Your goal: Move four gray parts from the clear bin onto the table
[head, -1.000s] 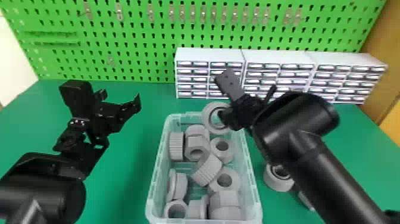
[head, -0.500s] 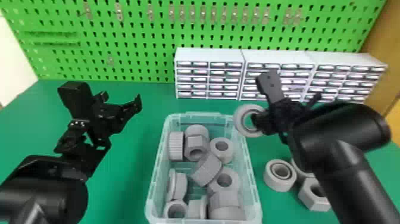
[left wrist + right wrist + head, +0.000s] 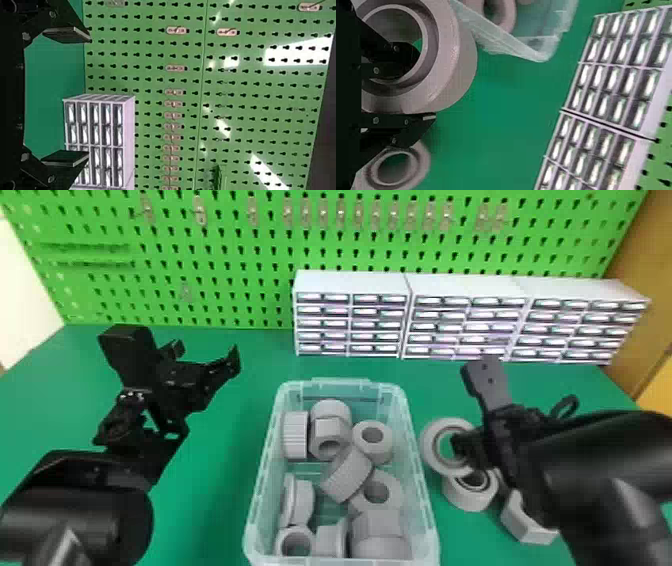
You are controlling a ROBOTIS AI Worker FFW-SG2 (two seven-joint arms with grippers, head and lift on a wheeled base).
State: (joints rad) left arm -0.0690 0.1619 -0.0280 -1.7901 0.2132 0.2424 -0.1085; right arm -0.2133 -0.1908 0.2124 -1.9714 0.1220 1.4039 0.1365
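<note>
Presently, right gripper [image 3: 425,86]: at right of the head view's frame, clamped on the stepped gray ring, one finger inside the bore and the other against the outer wall.
Stepped gray ring [image 3: 461,75]: held outside the clear bin, just beside its right wall; whether it touched anything beneath could not be told.
Table ring [image 3: 465,500]: right of the bin, partly overlapped by the held one in the head view.
Hex nut [image 3: 530,527]: lower right of the frame, on the green table [image 3: 215,500], partly behind the right arm.
Setting down: likely the step in hand; it called for a bare patch away from the table ring, the held ring level before contact, then a gentle release and the inner finger drawn straight out of the bore, lest it drag or tip the piece.
Clear bin [image 3: 429,510]: lower middle, many gray parts inside; its rim wanted a wide berth.
Left gripper [image 3: 205,355]: parked at left, jaws apart and empty.
</note>
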